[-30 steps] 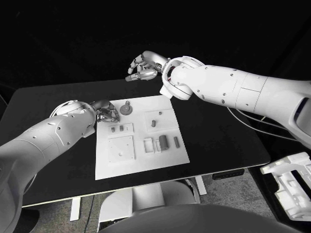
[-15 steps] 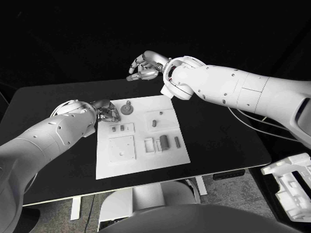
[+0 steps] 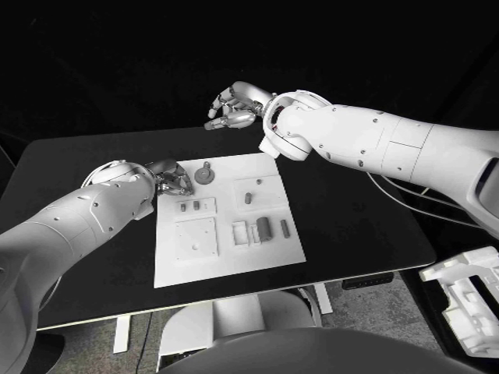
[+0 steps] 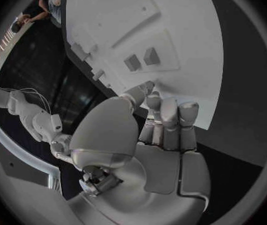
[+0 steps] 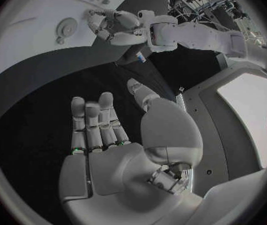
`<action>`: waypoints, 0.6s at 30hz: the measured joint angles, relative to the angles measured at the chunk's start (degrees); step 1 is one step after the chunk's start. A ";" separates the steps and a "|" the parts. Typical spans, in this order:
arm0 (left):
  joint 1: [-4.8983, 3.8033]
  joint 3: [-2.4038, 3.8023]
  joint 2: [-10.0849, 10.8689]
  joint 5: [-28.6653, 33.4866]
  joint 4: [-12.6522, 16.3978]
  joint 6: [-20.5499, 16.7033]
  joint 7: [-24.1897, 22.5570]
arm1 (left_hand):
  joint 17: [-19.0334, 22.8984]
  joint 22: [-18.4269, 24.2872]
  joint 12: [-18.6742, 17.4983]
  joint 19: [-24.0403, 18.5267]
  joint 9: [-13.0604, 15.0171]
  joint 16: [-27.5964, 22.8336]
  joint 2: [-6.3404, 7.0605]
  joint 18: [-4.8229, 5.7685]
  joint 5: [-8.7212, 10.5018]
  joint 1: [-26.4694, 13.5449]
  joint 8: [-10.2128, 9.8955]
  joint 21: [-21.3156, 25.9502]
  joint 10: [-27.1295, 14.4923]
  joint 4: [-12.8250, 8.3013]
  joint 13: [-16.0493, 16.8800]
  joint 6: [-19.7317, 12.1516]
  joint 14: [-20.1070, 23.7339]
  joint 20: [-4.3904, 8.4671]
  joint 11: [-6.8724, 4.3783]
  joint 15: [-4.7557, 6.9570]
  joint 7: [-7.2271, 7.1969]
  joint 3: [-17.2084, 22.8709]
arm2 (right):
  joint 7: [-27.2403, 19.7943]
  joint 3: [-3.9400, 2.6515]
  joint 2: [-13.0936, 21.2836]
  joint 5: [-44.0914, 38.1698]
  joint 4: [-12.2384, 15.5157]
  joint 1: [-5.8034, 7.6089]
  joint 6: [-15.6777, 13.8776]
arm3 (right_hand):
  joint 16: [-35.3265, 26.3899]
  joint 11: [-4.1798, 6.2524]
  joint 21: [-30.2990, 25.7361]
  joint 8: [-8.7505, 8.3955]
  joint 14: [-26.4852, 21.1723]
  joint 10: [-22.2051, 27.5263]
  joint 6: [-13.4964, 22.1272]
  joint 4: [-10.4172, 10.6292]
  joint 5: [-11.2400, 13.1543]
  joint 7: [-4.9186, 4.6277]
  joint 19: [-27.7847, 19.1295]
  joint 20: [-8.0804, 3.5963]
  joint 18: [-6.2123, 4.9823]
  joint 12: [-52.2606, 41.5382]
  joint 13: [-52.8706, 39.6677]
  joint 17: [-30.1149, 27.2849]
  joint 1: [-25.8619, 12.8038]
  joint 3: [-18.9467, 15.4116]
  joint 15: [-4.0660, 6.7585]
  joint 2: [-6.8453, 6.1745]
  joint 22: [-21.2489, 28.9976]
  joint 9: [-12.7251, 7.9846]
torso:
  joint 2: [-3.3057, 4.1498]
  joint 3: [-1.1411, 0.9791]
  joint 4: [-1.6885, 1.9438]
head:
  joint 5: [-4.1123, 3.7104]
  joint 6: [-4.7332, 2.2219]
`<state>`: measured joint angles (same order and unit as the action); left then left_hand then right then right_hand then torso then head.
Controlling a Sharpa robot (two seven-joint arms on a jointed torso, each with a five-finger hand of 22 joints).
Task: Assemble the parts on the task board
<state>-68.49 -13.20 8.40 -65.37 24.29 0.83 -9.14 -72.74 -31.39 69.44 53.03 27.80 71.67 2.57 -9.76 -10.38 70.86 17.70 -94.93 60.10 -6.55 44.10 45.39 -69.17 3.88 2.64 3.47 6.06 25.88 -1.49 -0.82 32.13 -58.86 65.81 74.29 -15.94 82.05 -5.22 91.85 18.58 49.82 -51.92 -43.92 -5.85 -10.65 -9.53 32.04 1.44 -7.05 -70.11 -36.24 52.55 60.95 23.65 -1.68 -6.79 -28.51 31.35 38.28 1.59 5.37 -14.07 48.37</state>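
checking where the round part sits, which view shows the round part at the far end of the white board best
The head view: the round part lies in full sight on the board, next to the left hand. The right wrist view shows it larger, at an angle. In the left wrist view I cannot pick it out.

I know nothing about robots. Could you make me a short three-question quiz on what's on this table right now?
1. True or false: the right silver hand holds a part.
2. Which hand is at the edge of the flat white task board: A) left silver hand, B) right?
3. Fill in: the round grey disc part lies near the board's ____ end, away from the robot.

Key: 1 false; 2 A; 3 far.
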 measured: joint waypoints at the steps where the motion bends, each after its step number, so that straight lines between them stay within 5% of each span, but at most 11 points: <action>1: 0.00 0.01 0.01 0.03 -0.01 -0.04 0.00 | 0.00 0.00 0.00 0.00 0.03 0.00 0.00 0.00 0.00 0.00 0.00 0.00 0.00 0.06 0.00 0.00 0.00 0.00 0.00 0.00 0.00 -0.06 | 0.00 0.00 0.00 0.00 0.00 0.00 0.00 | 0.00 0.00 0.00 0.00 0.00 0.00 0.00 0.00 0.00 0.00 0.00 0.00 0.00 0.00 0.00 0.00 0.00 0.00 0.00 0.00 0.00 0.00 | 0.00 0.00 0.03 | 0.00 0.00; 18: 0.00 0.01 0.14 0.38 -0.02 -0.16 -0.02 | 0.00 -0.05 0.20 0.00 0.09 0.00 0.23 -0.01 0.00 0.23 0.22 0.00 0.00 -0.10 0.00 0.20 0.00 -0.01 0.00 0.00 -0.20 -0.22 | 0.00 0.00 0.08 0.00 -0.02 0.00 0.01 | 0.00 0.00 0.00 0.00 0.00 0.00 0.00 0.00 0.00 0.00 0.00 0.00 0.00 0.00 -0.01 0.00 0.00 0.00 0.00 0.00 0.00 0.00 | 0.02 -0.01 -0.01 | 0.31 -0.04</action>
<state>-68.49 -13.18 8.54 -64.99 24.26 0.67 -9.15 -72.74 -31.44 69.64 53.04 27.88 71.66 2.80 -9.77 -10.37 71.09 17.93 -94.94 60.10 -6.65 44.10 45.59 -69.18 3.87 2.63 3.47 5.87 25.66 -1.49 -0.82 32.20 -58.86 65.79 74.29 -15.92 82.05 -5.22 91.85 18.58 49.82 -51.92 -43.92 -5.84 -10.65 -9.53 32.04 1.43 -7.05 -70.11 -36.24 52.56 60.95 23.65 -1.68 -6.79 -28.51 31.35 38.29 1.59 5.37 -13.76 48.33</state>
